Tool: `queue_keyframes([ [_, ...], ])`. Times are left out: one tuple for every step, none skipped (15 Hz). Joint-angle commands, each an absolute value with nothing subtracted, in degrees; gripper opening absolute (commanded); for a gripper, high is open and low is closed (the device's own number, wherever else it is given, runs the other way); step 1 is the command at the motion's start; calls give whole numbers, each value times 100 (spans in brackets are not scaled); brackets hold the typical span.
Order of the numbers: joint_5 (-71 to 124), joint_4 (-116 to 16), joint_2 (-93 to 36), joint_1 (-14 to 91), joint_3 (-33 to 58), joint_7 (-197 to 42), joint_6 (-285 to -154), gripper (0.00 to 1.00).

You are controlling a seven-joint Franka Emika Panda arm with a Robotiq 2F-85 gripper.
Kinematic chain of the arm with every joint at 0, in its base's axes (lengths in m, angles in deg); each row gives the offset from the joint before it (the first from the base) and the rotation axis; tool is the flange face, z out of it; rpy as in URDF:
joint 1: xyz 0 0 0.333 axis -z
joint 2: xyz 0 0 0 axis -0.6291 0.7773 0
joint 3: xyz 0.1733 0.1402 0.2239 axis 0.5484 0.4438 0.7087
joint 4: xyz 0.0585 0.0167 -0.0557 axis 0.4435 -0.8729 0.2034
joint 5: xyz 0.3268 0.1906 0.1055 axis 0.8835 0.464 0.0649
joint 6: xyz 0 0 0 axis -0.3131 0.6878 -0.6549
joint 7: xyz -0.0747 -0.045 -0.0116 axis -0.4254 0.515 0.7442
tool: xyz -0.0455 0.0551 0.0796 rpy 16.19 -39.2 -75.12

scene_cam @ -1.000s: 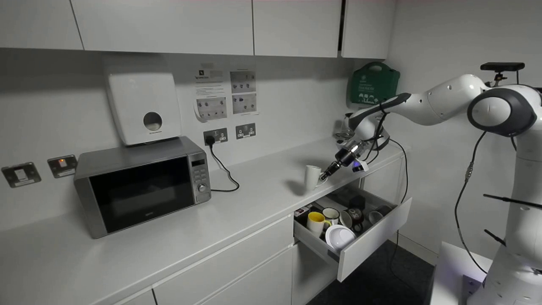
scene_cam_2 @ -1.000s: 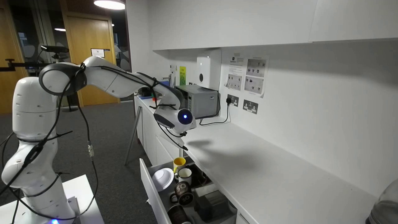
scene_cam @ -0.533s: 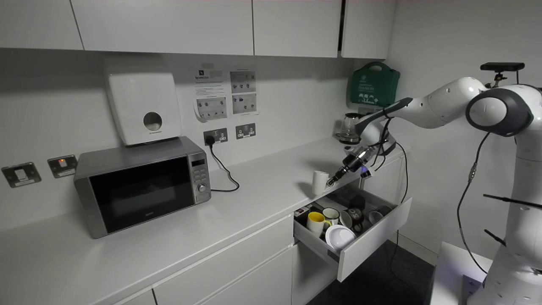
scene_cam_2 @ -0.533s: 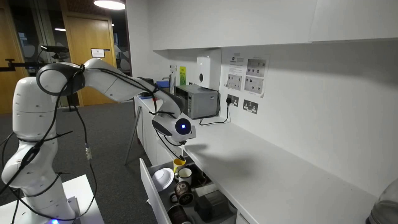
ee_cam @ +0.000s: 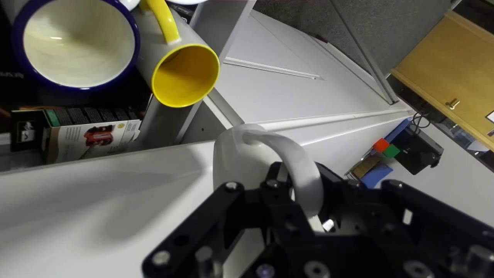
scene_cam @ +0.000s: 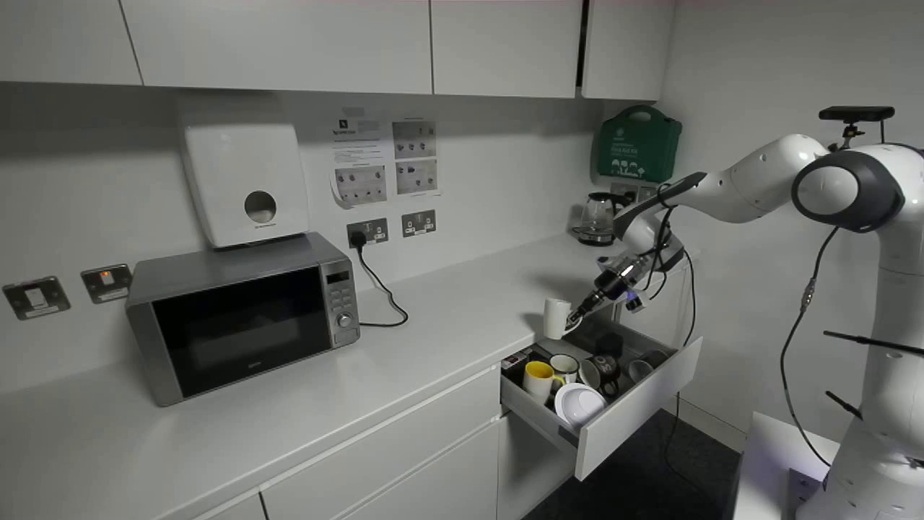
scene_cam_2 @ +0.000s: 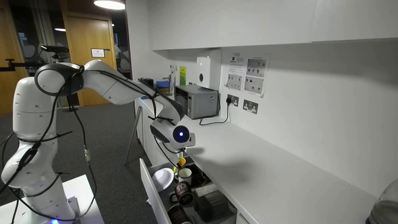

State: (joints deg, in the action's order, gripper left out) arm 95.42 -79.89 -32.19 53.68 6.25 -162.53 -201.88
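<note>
My pincer (scene_cam: 574,318) is pinched together on the handle (ee_cam: 303,168) of a white mug (scene_cam: 556,319), which I hold up at the front edge of the counter (scene_cam: 433,347); in the wrist view its body overlaps that edge. The pulled-out drawer (scene_cam: 639,408) is near, and it's crowded: a yellow-lined mug (ee_cam: 187,75) and a blue-rimmed mug (ee_cam: 79,42) sit close together on the side nearest my load, a small printed box (ee_cam: 92,135) is just beside them, and a white bowl (scene_cam: 580,404) tilts near the drawer's front. A dark mug (scene_cam_2: 183,193) is next along, near a black container (scene_cam_2: 211,205). On the counter stand a glass jug (scene_cam: 598,217) and, well apart from me, a microwave (scene_cam: 245,310). In an exterior view my own arm (scene_cam_2: 169,133) blocks sight of the white mug
</note>
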Motion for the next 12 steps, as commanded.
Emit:
queue_keyframes([
  [9761,-8246,-3368,5450,520,-16429,-20233,3],
  [9765,-8276,-3351,5471,496,-16431,-20230,3],
  [9764,-8299,-3328,5479,467,-16429,-20231,3],
  [9764,-8322,-3307,5479,441,-16426,-20241,3],
  [9761,-8346,-3286,5482,418,-16418,-20250,3],
  [9761,-8367,-3268,5488,399,-16415,-20253,3],
  [9755,-8398,-3251,5504,374,-16420,-20260,3],
  [9750,-8428,-3242,5520,350,-16431,-20260,3],
  [9748,-8459,-3225,5540,318,-16439,-20265,3],
  [9744,-8481,-3200,5559,285,-16442,-20279,3],
  [9743,-8495,-3170,5589,258,-16437,-20275,3],
  [9746,-8510,-3141,5621,234,-16433,-20277,3],
])
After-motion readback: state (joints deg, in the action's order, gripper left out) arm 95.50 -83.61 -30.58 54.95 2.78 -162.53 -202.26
